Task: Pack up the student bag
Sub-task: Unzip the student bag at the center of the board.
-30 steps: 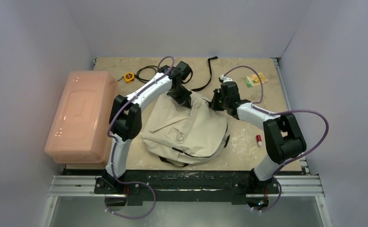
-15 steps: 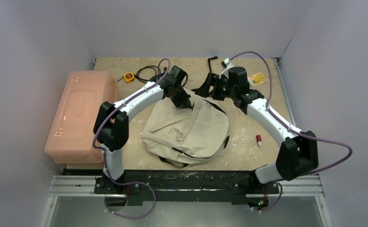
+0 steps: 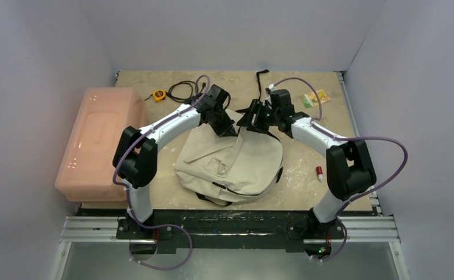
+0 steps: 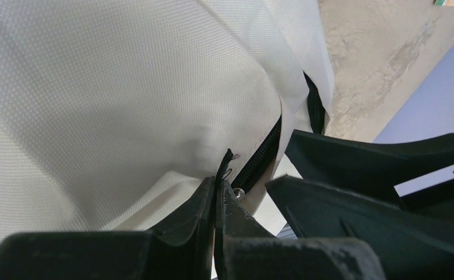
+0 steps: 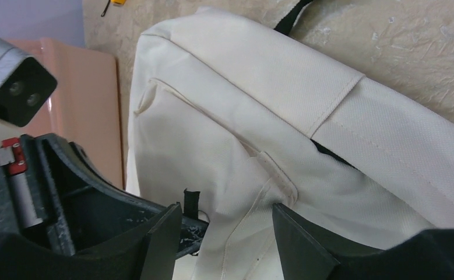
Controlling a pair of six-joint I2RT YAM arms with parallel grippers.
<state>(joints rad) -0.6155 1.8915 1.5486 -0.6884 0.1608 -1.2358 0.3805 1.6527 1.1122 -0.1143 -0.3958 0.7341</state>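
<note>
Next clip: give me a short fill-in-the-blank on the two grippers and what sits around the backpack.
1. The left gripper is ____ on a black tab by the zipper of the student bag.
2. The right gripper hangs by the bag with its jaws ____.
3. In the top view, the pink bin sits on the bag's ____ side.
4. In the same view, the small red item lies to the bag's ____.

Missing words: shut; open; left; right.

Plain pale grey walls [image 3: 38,46] enclosing a mottled beige rectangular tabletop [image 3: 306,192], aluminium rail frame [image 3: 90,228] along its near edge
</note>
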